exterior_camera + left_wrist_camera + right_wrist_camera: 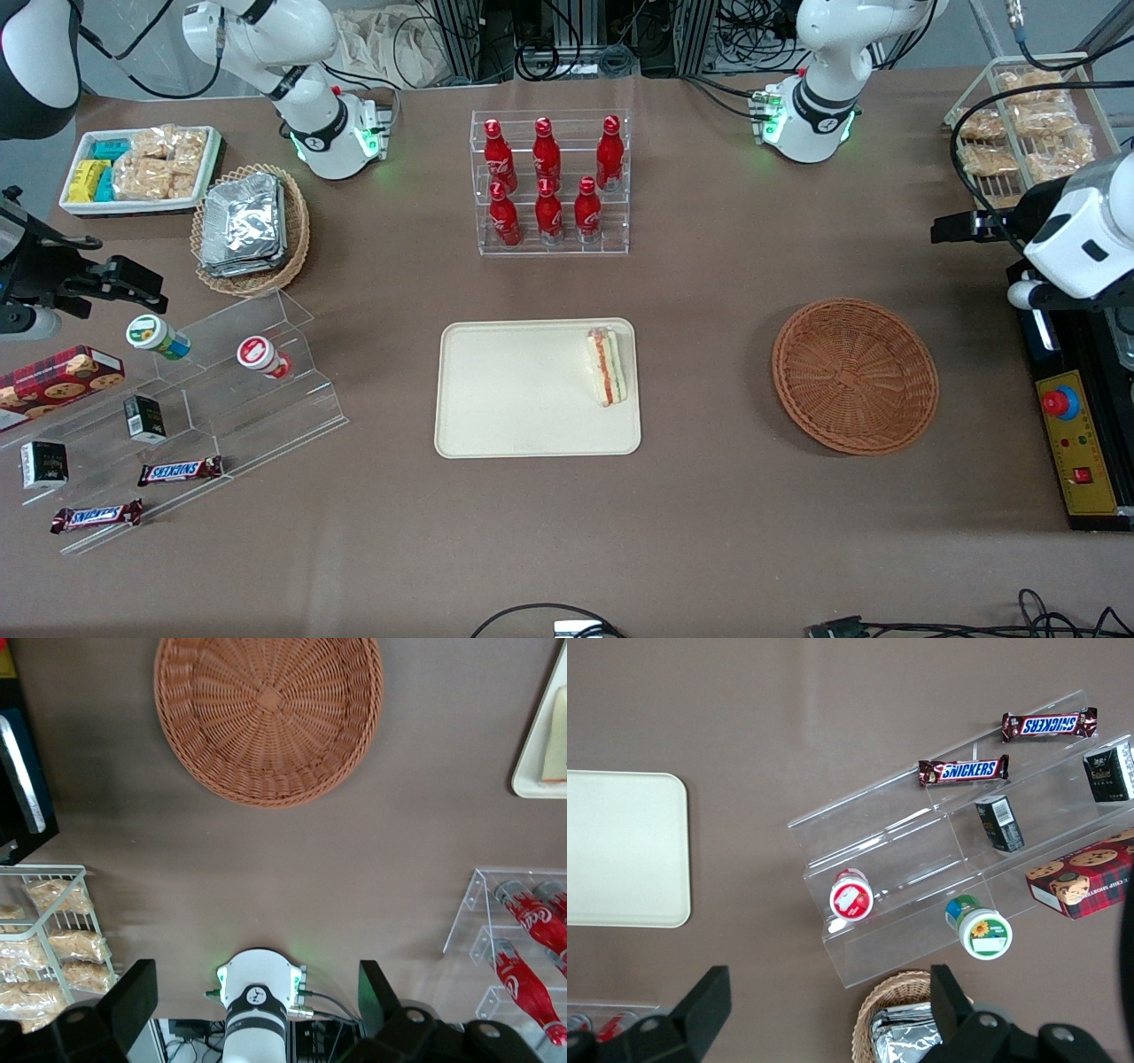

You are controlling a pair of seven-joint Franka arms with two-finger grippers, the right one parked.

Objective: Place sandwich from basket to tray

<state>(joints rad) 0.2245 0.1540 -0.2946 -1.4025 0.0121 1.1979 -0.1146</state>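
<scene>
One sandwich [607, 365], and it's lying on the tray [514, 399], tucked against the rim on the edge closest to the basket [855, 376]. The rest of the tray is bare cream plastic. One reddish-brown basket, nothing in it, sitting on the brown table [709, 532] toward my end, well apart from the tray with a strip of open cloth between them.

My gripper [257, 1001] hangs up high over the table edge at my end, above the wire rack [1019, 124] of bagged snacks. My fingers [133, 997] are spread wide with nothing between them; from my wrist I look straight down past them at most of the basket and one corner of the tray.

Other counts: six red bottles [549, 177] in a clear stand, farther from the front camera than the tray. Two Snickers bars [177, 470], two small dark boxes [144, 418], two round tubs [158, 337] and one cookie box [58, 377] on the clear stepped shelf down at the parked arm's end. One tan basket of foil packs [248, 226] and one white bin [137, 168] of packets there too.

Plenty of open table nearer the front camera than the tray and basket.
</scene>
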